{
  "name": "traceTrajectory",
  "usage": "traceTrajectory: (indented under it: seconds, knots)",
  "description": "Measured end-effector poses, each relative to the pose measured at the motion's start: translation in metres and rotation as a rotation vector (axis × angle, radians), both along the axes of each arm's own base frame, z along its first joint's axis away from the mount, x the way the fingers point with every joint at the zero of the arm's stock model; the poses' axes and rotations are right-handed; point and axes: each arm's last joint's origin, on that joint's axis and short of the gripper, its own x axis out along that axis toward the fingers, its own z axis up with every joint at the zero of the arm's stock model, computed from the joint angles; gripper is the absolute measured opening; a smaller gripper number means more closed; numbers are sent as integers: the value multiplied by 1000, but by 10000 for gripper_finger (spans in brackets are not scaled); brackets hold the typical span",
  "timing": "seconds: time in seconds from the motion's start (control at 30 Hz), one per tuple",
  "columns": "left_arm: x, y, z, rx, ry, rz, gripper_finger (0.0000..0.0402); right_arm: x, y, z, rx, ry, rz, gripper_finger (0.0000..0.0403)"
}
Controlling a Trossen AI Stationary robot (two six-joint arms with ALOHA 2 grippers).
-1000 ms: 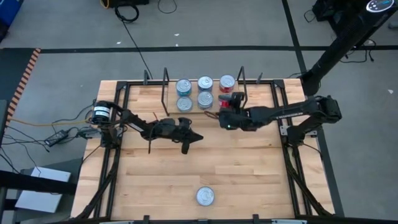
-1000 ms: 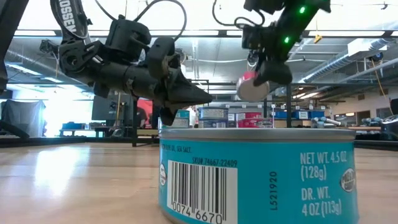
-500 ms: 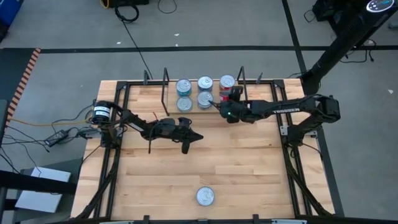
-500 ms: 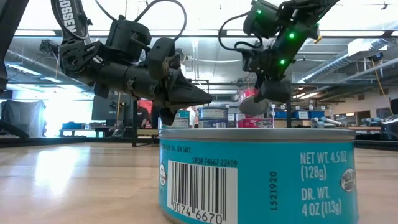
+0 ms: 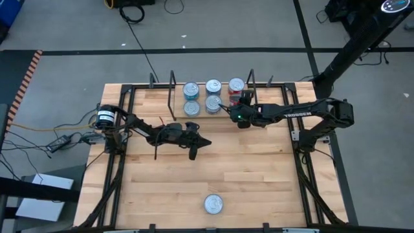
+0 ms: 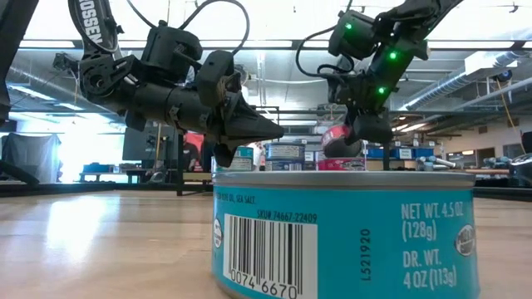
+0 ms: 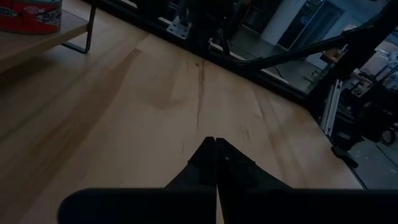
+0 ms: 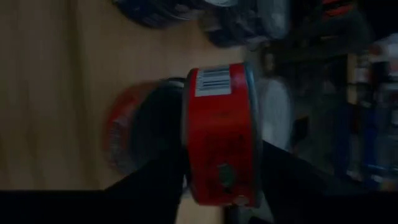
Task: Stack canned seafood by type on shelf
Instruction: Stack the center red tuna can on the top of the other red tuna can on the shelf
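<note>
The shelf (image 5: 177, 103) stands at the table's far edge. On it rest two blue-labelled tins (image 5: 191, 89), two more tins (image 5: 213, 86) beside them, and a red tin (image 5: 236, 85) at the right end. My right gripper (image 5: 237, 103) hovers over the shelf's right end, just near of that red tin, opening around another red tin (image 8: 219, 130). My left gripper (image 5: 208, 143) is shut with nothing in it, above the middle of the table. One blue tin (image 5: 213, 204) stands on its base near the front edge. My right gripper has the red tin between its two fingers, one finger (image 8: 160, 177) on each flat face, so the label side (image 8: 217, 87) with the barcode shows between them. The fingers slant down from the table's right side. The tin hangs tilted (image 6: 339, 139), clear of the shelf board.
Black wire uprights (image 5: 251, 81) rise at both ends of the shelf, the right one close beside my right gripper. Black frame rails (image 5: 126, 129) run along the table's sides. Bare wood lies between the shelf and the front tin.
My right gripper has carried the red tin toward the far edge and down, from in front of the shelf to over its right end. It has rolled a little on the way. The tin stays between the fingers.
</note>
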Motion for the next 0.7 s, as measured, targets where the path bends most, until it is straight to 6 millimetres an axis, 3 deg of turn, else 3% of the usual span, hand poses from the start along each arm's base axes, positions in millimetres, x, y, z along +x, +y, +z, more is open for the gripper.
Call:
traceTrajectory:
  seconds: [0.13, 0.27, 0.7]
  knots:
    - [0, 0, 0, 0, 0, 0, 0, 0, 0, -2, 44, -3, 23, 250]
    - [0, 0, 0, 0, 0, 0, 0, 0, -2, -2, 57, -10, 24, 287]
    - [0, 0, 0, -3, 0, -12, 0, -2, -3, -3, 51, 13, 19, 283]
